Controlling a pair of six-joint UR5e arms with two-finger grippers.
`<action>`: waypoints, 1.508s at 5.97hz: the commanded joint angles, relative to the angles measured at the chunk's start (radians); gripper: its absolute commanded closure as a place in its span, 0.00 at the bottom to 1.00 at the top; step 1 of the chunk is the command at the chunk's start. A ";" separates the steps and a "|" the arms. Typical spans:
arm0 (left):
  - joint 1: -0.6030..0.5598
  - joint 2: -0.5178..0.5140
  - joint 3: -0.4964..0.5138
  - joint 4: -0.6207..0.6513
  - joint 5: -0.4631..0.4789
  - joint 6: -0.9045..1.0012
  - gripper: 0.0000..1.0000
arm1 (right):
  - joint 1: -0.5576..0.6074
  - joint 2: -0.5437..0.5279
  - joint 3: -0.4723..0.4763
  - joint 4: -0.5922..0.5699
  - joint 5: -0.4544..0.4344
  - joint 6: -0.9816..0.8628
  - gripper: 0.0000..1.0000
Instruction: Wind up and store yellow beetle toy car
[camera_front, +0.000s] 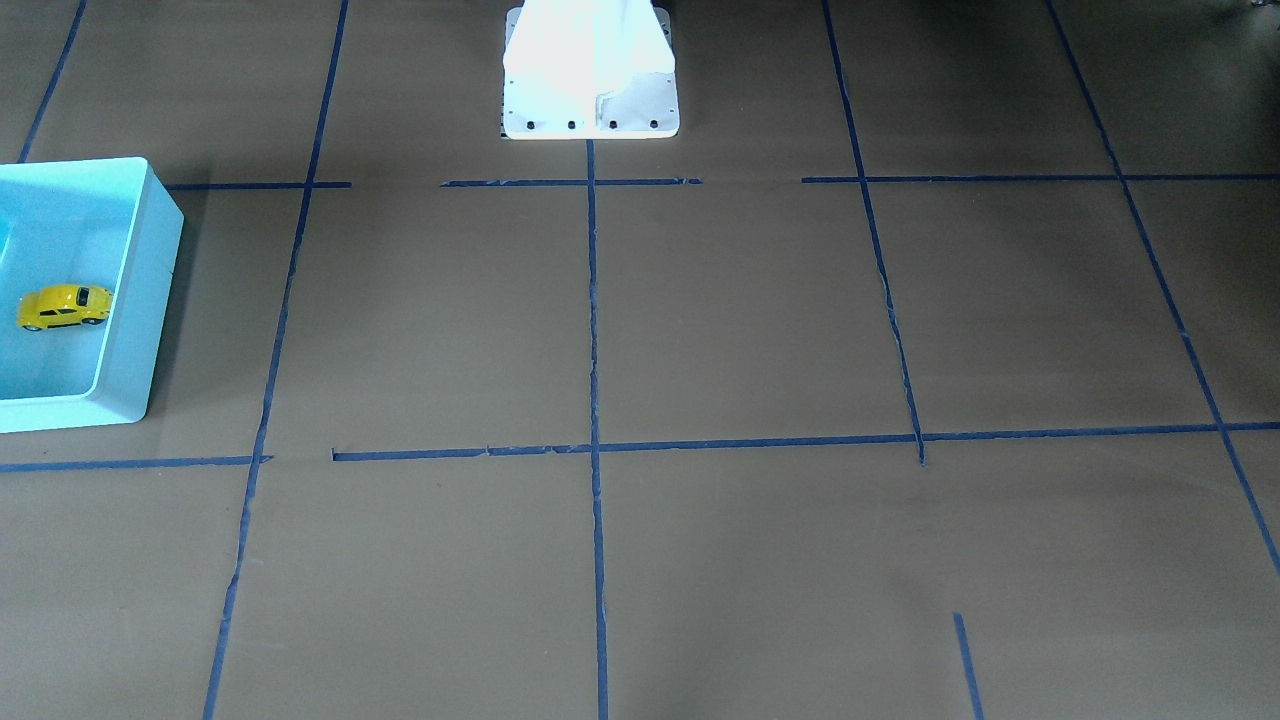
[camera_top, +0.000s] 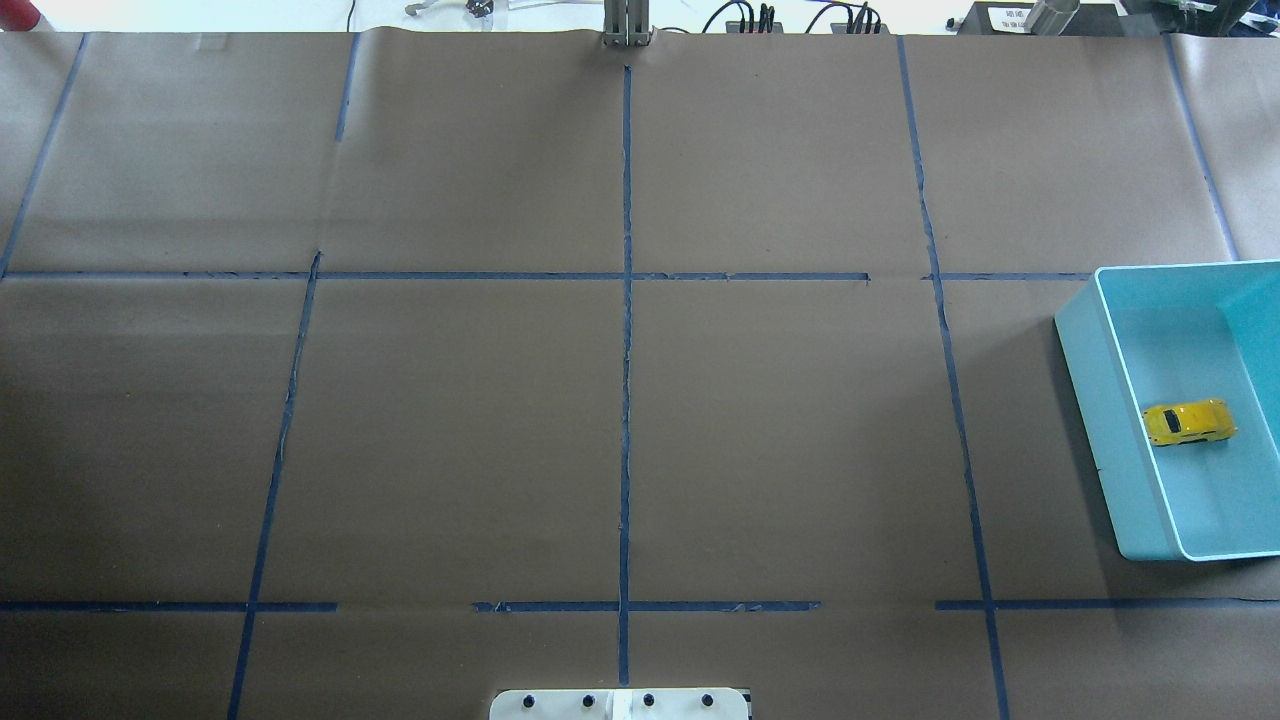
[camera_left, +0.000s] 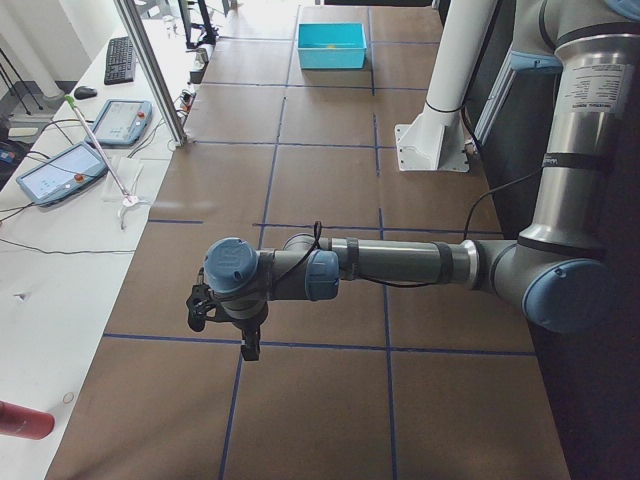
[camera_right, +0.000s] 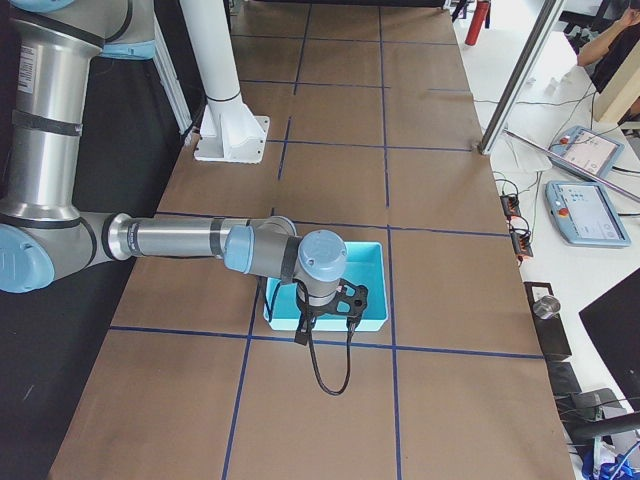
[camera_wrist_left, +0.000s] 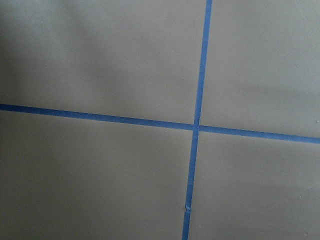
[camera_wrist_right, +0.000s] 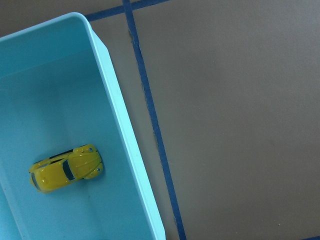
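We begin with the right end effector (camera_right: 325, 312); it shows only in the side view from the robot's right, and its jaws are parted; it hangs above the near edge of the turquoise bin (camera_right: 371, 262), holding nothing that we can make out, and a black cable (camera_right: 330, 378) loops below it. Its wrist camera looks straight down on the bin's long wall (camera_wrist_right: 125, 145) and on the yellow beetle toy car (camera_wrist_right: 66, 168); the car sits on its wheels on the bin floor, close to that wall, lying crosswise to it.

The left end effector (camera_left: 245, 340) is likewise seen only from the side, at the bench's other end, and its jaws are parted too; it hovers above the bench (camera_left: 320, 410), and its wrist camera shows only a crossing of blue tape (camera_wrist_left: 200, 75) on brown paper.

From overhead, the car (camera_top: 1188, 423) rests inside the bin (camera_top: 1100, 400) at the bench's right edge; the white robot base (camera_front: 590, 70) stands at the middle, well apart from the bin.
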 joint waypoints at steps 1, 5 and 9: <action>0.000 0.000 0.000 0.000 0.000 0.000 0.00 | 0.000 0.020 0.003 0.000 -0.036 -0.001 0.00; 0.000 0.000 0.000 0.000 0.000 0.000 0.00 | 0.000 0.022 0.006 0.002 -0.053 -0.004 0.00; 0.000 0.000 0.000 0.000 0.000 0.000 0.00 | 0.000 0.025 0.004 0.002 -0.066 -0.001 0.00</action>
